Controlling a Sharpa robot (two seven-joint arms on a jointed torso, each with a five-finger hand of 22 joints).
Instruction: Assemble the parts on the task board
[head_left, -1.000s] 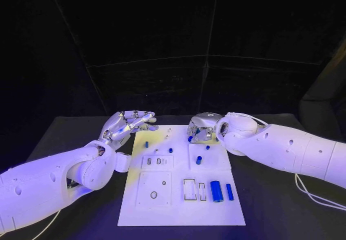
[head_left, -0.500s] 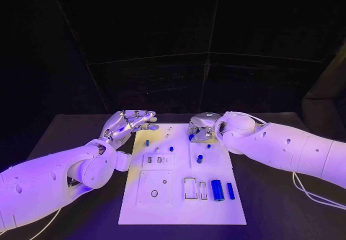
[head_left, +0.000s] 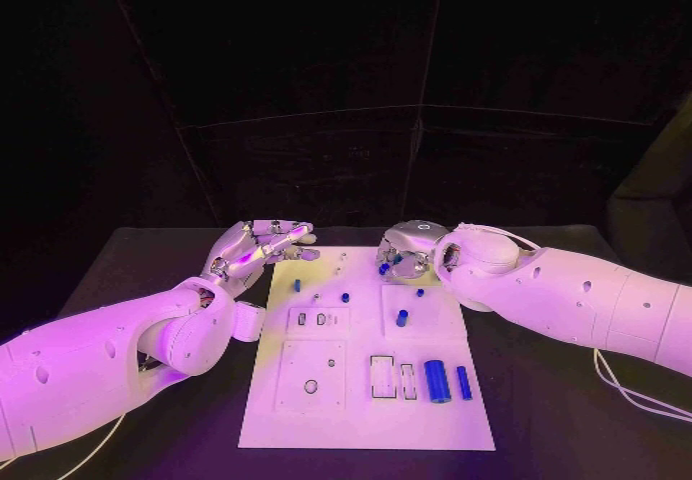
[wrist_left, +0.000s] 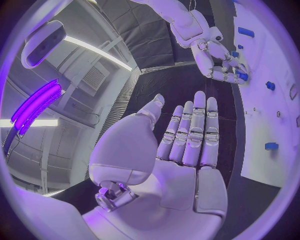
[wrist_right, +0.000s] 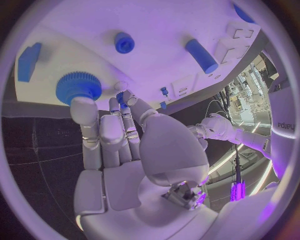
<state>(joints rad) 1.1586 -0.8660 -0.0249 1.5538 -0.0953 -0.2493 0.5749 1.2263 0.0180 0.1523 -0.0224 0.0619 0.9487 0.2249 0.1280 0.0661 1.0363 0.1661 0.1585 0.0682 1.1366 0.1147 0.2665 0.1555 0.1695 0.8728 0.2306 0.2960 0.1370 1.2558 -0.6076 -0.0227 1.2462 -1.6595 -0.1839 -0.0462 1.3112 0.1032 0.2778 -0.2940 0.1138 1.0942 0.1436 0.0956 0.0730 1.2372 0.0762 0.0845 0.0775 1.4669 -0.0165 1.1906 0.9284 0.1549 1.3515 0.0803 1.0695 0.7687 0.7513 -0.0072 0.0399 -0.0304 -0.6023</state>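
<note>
From my remote seat: the white board (head_left: 366, 400) lies mid-table, blue parts (head_left: 434, 381) on it. My left hand (head_left: 257, 249) hovers empty, fingers apart, beside its far left corner; my right hand (head_left: 402, 252) pinches a small blue part (wrist_right: 120, 96) over the far edge.

Moved the small blue part (head_left: 387, 266) a tiny bit, pinched in the fingertips of the right hand (head_left: 408, 248). Brought it a little closer to the far edge of the task board (head_left: 361, 420) than a second ago. Only a very small move, so hard to tell more.
</note>
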